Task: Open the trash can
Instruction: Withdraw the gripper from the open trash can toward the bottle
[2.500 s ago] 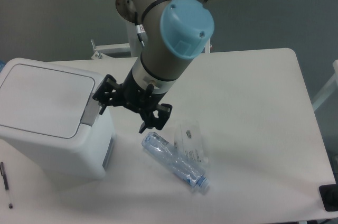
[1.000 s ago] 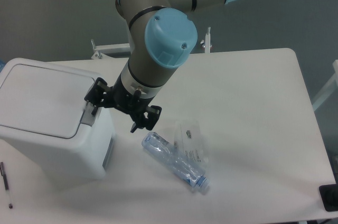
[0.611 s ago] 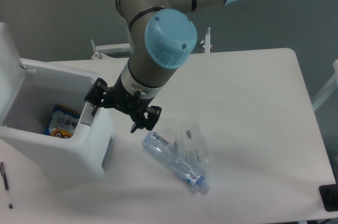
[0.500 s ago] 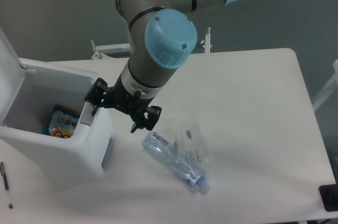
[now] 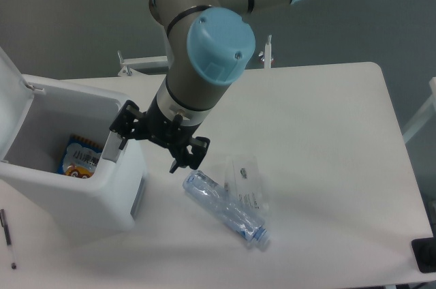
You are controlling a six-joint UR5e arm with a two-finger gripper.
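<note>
Beside the open trash can (image 5: 82,187), the hand (image 5: 151,144) hovers spread.

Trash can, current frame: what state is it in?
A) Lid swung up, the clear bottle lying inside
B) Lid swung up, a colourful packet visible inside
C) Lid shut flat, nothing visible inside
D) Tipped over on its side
B: the trash can stands upright with its lid raised at the left edge, and a colourful packet lies at the bottom; the clear bottle lies outside on the table.
</note>
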